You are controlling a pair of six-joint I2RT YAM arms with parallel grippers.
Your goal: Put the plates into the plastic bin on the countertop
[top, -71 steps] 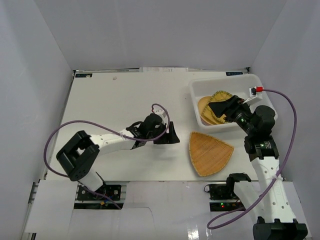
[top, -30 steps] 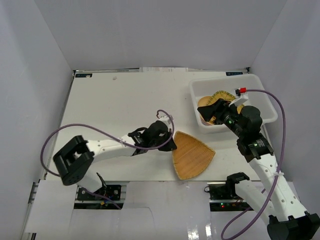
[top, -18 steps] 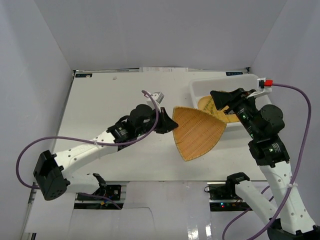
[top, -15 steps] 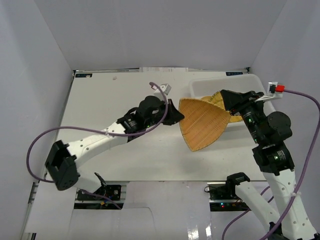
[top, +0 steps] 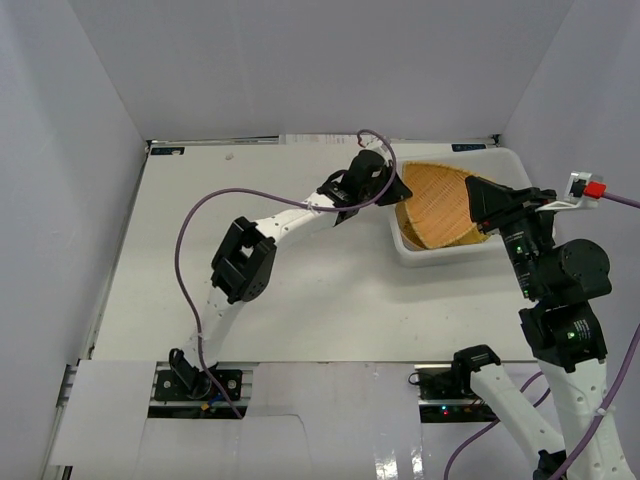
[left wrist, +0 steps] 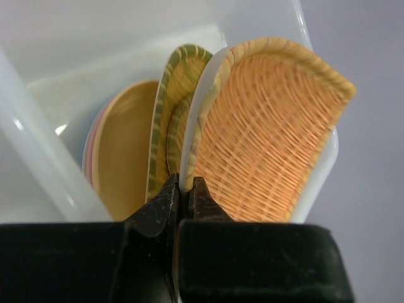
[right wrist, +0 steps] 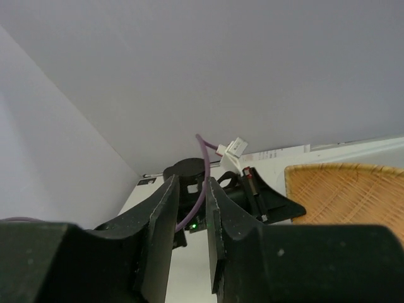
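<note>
The left gripper (top: 397,188) is at the bin's (top: 432,257) left rim, clamped shut on the pale edge of the fan tray (top: 442,205). In the left wrist view the two fingers (left wrist: 165,201) pinch that edge with no gap to spare. The fan tray is tilted over the bin and covers most of its left half, with its pointed end reaching toward the bin's right side. Whether that far end rests on the bin cannot be told.

Inside the bin, the other plates lean on edge. A striped tray (left wrist: 169,107) stands just beside the fan tray, then a yellow plate (left wrist: 126,161), then the thin rims of a pink plate (left wrist: 93,146) and a blue one nearest the bin's wall.

The right gripper (top: 476,196) hangs above the bin's right half, pointing toward the left gripper, its tips close to the fan tray's pointed end. Its fingers (right wrist: 165,208) stand a little apart with nothing between them.

The bin sits on the countertop (top: 250,215), which stretches away from the bin's left side.
</note>
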